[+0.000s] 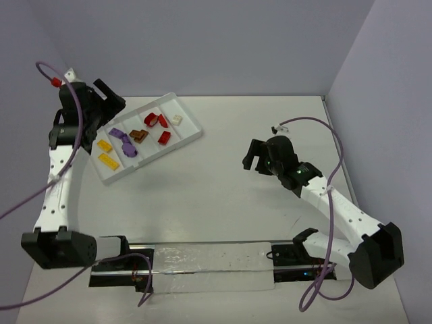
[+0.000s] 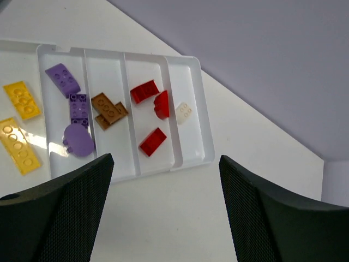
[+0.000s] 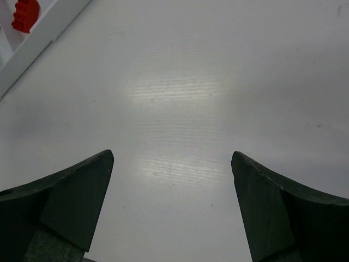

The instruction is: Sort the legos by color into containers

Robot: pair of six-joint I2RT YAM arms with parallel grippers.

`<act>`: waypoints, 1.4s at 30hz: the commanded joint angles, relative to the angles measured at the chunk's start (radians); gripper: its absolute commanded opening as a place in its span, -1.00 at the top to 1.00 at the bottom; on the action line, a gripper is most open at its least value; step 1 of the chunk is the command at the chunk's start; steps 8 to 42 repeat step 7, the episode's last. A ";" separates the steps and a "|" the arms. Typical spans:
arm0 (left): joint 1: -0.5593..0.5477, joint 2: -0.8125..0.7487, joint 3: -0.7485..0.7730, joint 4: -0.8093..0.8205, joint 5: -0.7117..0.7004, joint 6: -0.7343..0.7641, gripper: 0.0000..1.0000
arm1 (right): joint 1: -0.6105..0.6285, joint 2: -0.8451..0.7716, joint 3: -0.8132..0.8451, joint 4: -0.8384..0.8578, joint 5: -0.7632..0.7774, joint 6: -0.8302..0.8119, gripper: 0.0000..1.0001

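Observation:
The legos lie sorted in the containers of a white tray at the table's back left. From left to right there are yellow bricks, purple pieces, a brown cluster, red bricks and one white brick. My left gripper hovers above the tray's far-left end, open, with nothing between its fingers. In the top view the left gripper is beside the tray's far-left corner. My right gripper stands open over bare table to the right of the tray, empty. In the right wrist view, a red brick shows at the top left corner.
Grey walls enclose the table at the back and both sides. Purple cables loop off both arms. A shiny strip runs between the arm bases at the near edge. The tray's corner rim shows in the right wrist view.

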 commanded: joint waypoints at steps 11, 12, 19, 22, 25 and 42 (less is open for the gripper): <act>0.003 -0.272 -0.287 0.068 0.240 0.068 -0.73 | -0.005 -0.101 0.023 -0.080 0.204 -0.001 -0.93; 0.003 -0.272 -0.287 0.068 0.240 0.068 -0.73 | -0.005 -0.101 0.023 -0.080 0.204 -0.001 -0.93; 0.003 -0.272 -0.287 0.068 0.240 0.068 -0.73 | -0.005 -0.101 0.023 -0.080 0.204 -0.001 -0.93; 0.003 -0.272 -0.287 0.068 0.240 0.068 -0.73 | -0.005 -0.101 0.023 -0.080 0.204 -0.001 -0.93; 0.003 -0.272 -0.287 0.068 0.240 0.068 -0.73 | -0.005 -0.101 0.023 -0.080 0.204 -0.001 -0.93; 0.003 -0.272 -0.287 0.068 0.240 0.068 -0.73 | -0.005 -0.101 0.023 -0.080 0.204 -0.001 -0.93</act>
